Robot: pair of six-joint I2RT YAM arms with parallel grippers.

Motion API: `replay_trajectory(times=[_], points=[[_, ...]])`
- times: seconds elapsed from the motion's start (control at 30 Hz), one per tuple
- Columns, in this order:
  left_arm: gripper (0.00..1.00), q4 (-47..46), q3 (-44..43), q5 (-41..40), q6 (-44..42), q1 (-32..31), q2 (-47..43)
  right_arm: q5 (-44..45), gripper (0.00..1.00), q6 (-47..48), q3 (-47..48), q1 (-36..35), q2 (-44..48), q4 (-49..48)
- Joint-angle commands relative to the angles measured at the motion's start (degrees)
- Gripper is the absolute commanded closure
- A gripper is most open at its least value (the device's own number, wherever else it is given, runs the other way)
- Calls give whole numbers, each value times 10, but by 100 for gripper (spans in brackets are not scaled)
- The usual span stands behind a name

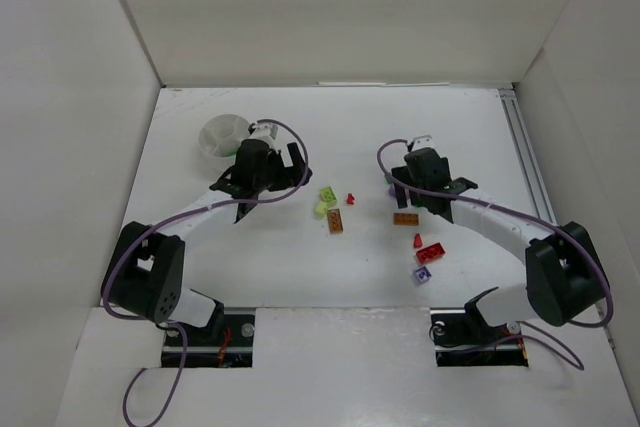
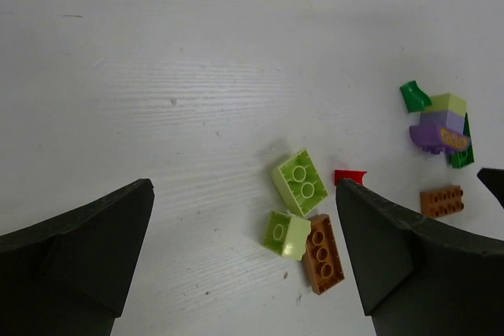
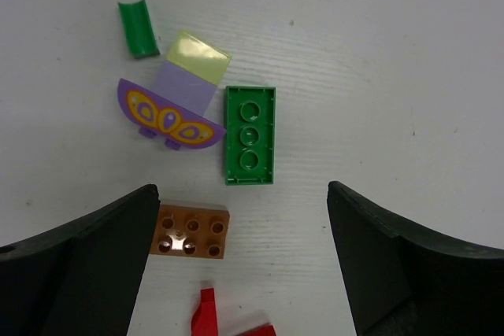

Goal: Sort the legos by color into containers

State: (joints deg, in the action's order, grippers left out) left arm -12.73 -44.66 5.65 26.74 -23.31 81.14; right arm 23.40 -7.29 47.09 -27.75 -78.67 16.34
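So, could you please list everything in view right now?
Round white plastic dish: one, white, far left.
Lime plastic bricks: two, lime, centre.
Orange-brown bricks: two, one beside the lime pair, one right of centre.
Red pieces: three, one by the lime pair, two nearer right.
Green pieces: two, plate and curved, right of centre.
Butterfly-printed purple piece: one, purple, beside the green plate.
Pale purple brick: one, by the red pair.
Left gripper: one, black, open.
Right gripper: one, black, open.

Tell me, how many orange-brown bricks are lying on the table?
2. One brick lies beside the lime bricks near the table's middle; the other brick lies alone to its right. More may be hidden, perhaps in the dish.
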Motion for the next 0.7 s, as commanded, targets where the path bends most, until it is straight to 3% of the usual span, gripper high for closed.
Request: replay_trajectory(times=[0.0,0.2,0.27,0.67], points=[[0,-48,11,62,-29,0,-14,-12,10,-23,28,14,-24,44],[0,-55,17,76,-29,0,-14,-19,18,-23,28,28,-79,34],[0,-55,17,76,-29,0,-20,-19,26,-23,39,41,-84,28],[0,-55,22,71,-29,0,-31,-140,42,48,81,104,-151,8]])
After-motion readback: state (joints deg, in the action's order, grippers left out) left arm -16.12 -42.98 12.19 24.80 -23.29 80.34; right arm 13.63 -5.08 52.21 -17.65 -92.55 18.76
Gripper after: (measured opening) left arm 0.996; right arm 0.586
